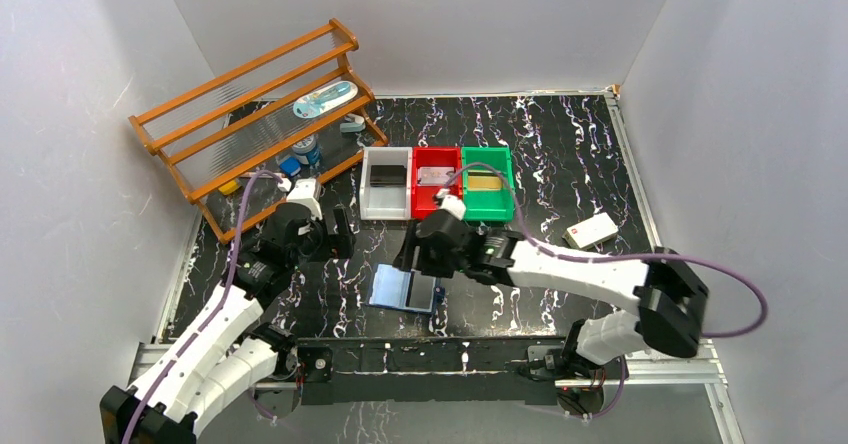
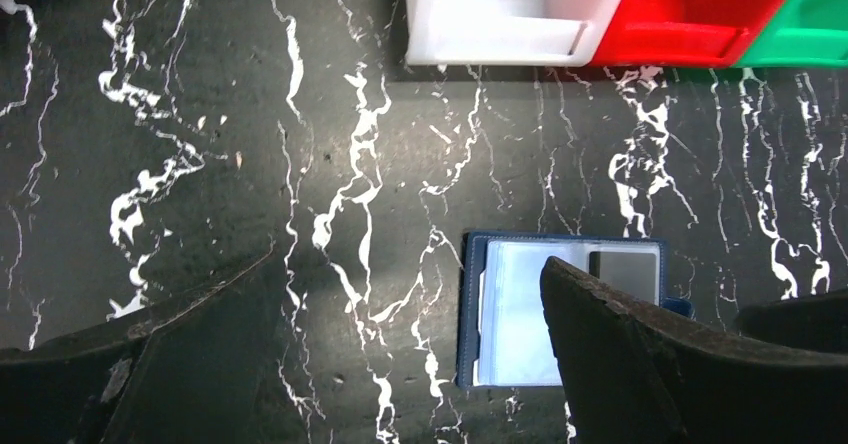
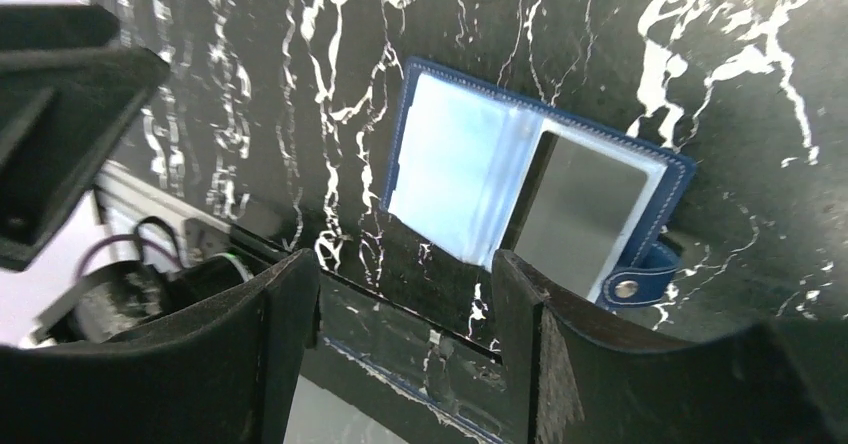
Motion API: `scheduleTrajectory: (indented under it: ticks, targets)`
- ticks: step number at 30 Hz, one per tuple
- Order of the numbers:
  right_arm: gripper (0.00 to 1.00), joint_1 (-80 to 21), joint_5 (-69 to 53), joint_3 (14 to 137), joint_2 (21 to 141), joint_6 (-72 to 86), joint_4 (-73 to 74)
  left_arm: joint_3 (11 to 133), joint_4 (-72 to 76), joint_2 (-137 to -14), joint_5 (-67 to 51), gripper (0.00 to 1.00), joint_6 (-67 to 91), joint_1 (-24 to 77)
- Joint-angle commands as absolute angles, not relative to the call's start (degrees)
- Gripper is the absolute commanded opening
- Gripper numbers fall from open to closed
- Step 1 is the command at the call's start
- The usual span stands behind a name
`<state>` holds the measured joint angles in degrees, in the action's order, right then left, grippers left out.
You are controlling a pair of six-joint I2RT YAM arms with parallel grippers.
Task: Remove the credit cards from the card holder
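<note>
Approach step: right gripper (image 3: 405,269), fingers apart, hovered over lower-centre card holder (image 3: 450,164); silvery-grey card (image 3: 585,214) required pinching. Left gripper (image 2: 410,264) gaped.

A finger (image 2: 680,364) of the left gripper (image 2: 408,264) covers a corner of the card holder (image 2: 520,309) and perhaps half the grey card (image 2: 625,270); the bins (image 2: 500,39) run off the top.
</note>
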<state>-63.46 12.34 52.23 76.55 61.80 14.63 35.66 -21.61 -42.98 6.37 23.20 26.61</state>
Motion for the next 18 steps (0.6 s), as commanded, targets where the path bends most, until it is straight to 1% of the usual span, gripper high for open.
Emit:
scheduleTrajectory:
  ticks: [1, 5, 10, 18]
  targets:
    - [0.71, -67.6, 22.6, 59.9, 83.9, 65.3, 26.8, 37.4, -24.5, -41.3, 8.3, 0.98, 24.8, 26.3]
    - [0.68, -68.8, 22.3, 60.4, 87.3, 67.2, 28.0, 36.5, -23.8, -39.5, 9.0, 0.98, 25.0, 26.2]
    - [0.64, -69.0, 21.6, 59.5, 88.8, 66.8, 27.0, 36.2, -23.6, -39.3, 8.9, 0.98, 25.1, 26.3]
    - [0.63, -68.9, 18.9, 59.2, 91.9, 65.6, 25.1, 36.2, -23.2, -39.7, 6.8, 0.98, 24.9, 26.3]
